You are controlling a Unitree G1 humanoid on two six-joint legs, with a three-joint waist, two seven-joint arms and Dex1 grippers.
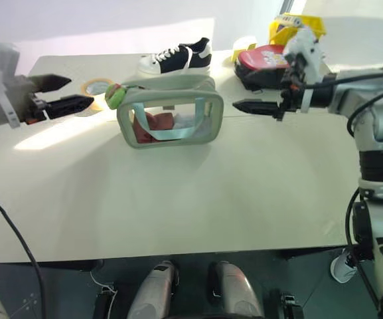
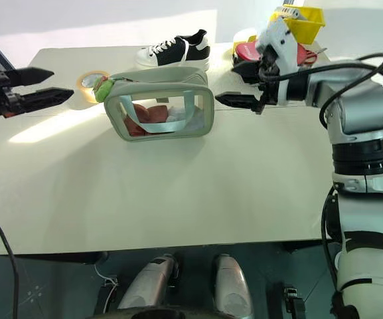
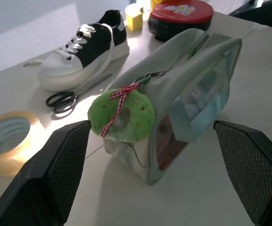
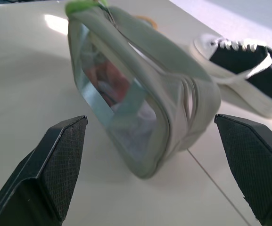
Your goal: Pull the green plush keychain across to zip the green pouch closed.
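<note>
Black-and-white sneaker (image 1: pixel 175 58) stands behind the green pouch (image 1: pixel 170 113).

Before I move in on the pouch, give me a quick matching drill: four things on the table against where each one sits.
Things:
1. green plush keychain
2. tape roll
3. sneaker
4. red case

Places:
A. behind the green pouch, at the far table edge
B. hanging at the pouch's left end
C. far right, beside the yellow bin
D. flat on the table left of the pouch

Pairs: 1-B, 2-D, 3-A, 4-C
</note>
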